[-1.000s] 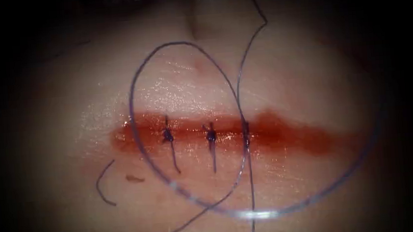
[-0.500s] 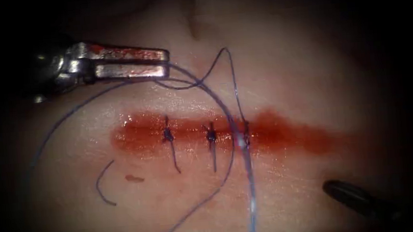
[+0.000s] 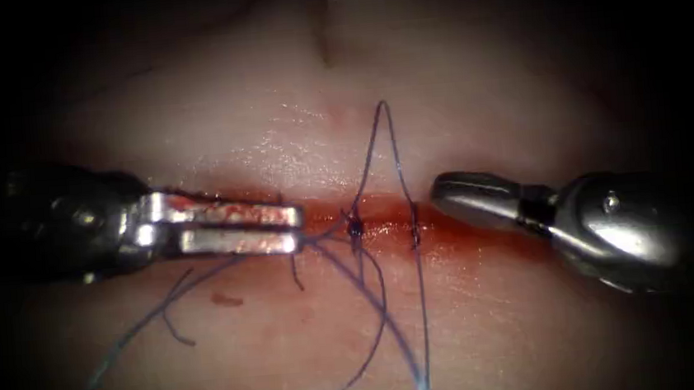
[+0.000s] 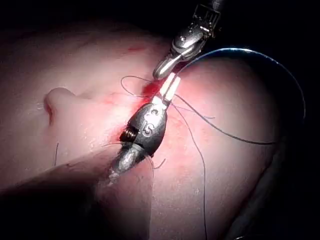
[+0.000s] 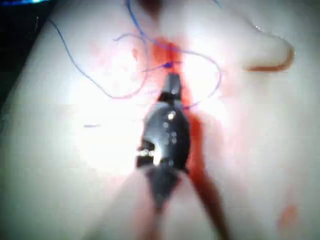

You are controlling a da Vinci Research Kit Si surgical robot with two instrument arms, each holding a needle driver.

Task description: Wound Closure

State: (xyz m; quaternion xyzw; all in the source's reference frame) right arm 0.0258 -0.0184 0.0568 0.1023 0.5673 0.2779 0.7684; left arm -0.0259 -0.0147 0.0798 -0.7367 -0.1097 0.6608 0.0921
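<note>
Thread (image 3: pixel 389 307) runs in loose strands across the tissue (image 3: pixel 471 86) over the red cut (image 3: pixel 466 231), with knotted stitches (image 3: pixel 355 229) along it. Left gripper (image 3: pixel 296 228) lies on the cut's left part, jaws slightly parted, thread at its tip. Right gripper (image 3: pixel 439 192) sits closed, holding nothing, at the cut's right.

Both tools are lying along the cut (image 3: pixel 449 230), the left tool (image 3: pixel 298 227) closing off its left end with jaws slightly parted, the right tool (image 3: pixel 438 192) its right end. Between the tips only a short stretch is staying free, and there 1 knot (image 3: pixel 355 229) and a rising thread (image 3: pixel 389 146) loop are standing. Below, loose strands are crossing the tissue (image 3: pixel 522 107); above, it is lying bare.
</note>
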